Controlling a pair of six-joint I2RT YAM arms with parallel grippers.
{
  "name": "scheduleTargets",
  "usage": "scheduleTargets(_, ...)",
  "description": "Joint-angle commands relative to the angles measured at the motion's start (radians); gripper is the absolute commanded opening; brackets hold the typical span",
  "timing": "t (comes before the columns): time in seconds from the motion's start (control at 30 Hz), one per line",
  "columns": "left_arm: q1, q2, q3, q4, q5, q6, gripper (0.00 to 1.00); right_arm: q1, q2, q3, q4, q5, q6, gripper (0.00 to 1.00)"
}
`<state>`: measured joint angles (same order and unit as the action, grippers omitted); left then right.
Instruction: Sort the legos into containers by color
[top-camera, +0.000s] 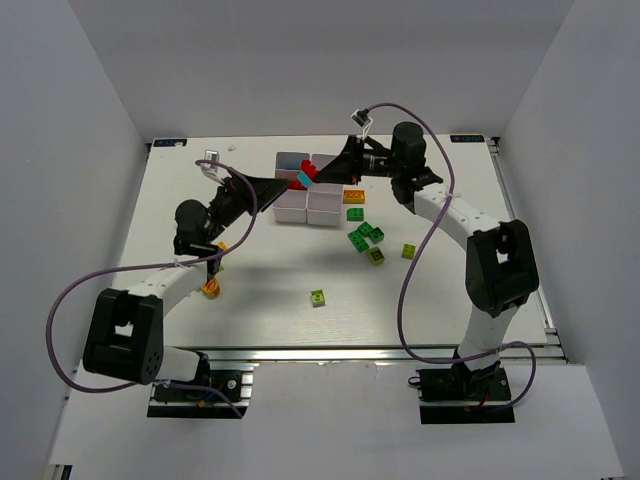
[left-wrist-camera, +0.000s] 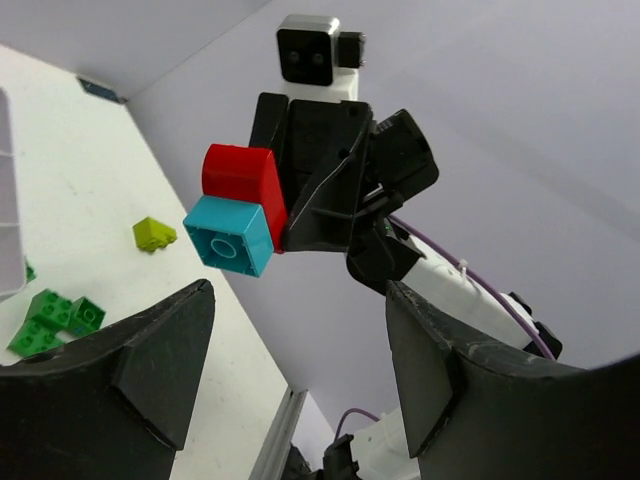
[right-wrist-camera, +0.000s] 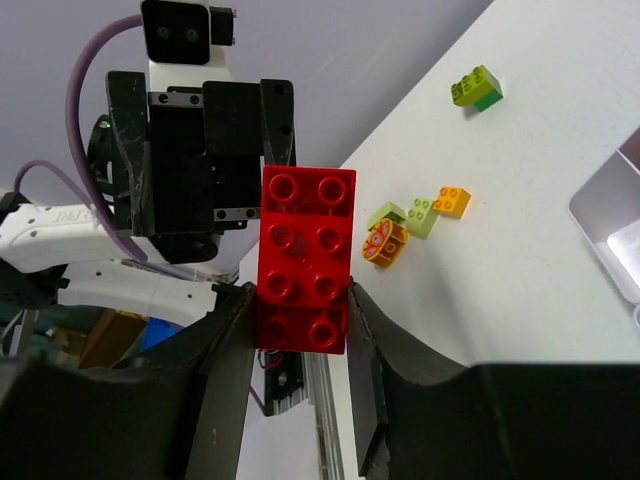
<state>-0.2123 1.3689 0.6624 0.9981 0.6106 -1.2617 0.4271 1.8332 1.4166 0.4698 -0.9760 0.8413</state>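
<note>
The right jaws are clamped partway shut on a red studded plastic brick (right-wrist-camera: 302, 260), two studs wide and four long, with one finger pressed against each long side. The left wrist view shows a smaller light blue square brick (left-wrist-camera: 232, 235) stuck to the red one. Seen from above, the joined pair hangs in the air over the white plastic six-compartment tray (top-camera: 307, 212), about at its middle, clear of the white table (top-camera: 270, 310).

The left jaws stand wide open and hold nothing. They face the right jaws from close by, and the joined bricks sit just beyond their tips, apart from both fingers.

Other bricks lie loose on the table. An orange brick (top-camera: 354, 196) is just beside the tray's right edge. A cluster of dark green bricks (top-camera: 363, 236) lies near the tray's front right corner, and a lime brick (top-camera: 409, 250) lies further right. Another lime brick (top-camera: 318, 297) sits alone nearer the arm bases. A small yellow-orange piece (top-camera: 211, 289) lies beside the left arm.
</note>
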Motion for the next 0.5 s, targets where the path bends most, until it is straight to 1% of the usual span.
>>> scheduleTargets(0.0, 0.002, 0.015, 0.008, 0.122, 0.041, -0.033, 0.78, 0.006, -0.06, -0.005, 0.089, -0.023, 0.045, 0.0)
scheduleTargets(0.13, 0.001, 0.047, 0.012, 0.163, 0.043, -0.07, 0.77, 0.021, -0.068, -0.008, 0.108, -0.024, 0.059, 0.0)
scheduleTargets(0.33, 0.002, 0.067, 0.023, 0.157, 0.046, -0.076, 0.75, 0.048, -0.069, 0.005, 0.135, -0.026, 0.07, 0.0)
scheduleTargets(0.43, 0.002, 0.073, 0.026, 0.171, 0.048, -0.085, 0.73, 0.064, -0.069, 0.005, 0.135, -0.023, 0.071, 0.0)
scheduleTargets(0.47, 0.002, 0.076, 0.026, 0.178, 0.049, -0.09, 0.72, 0.067, -0.071, 0.004, 0.135, -0.021, 0.071, 0.0)
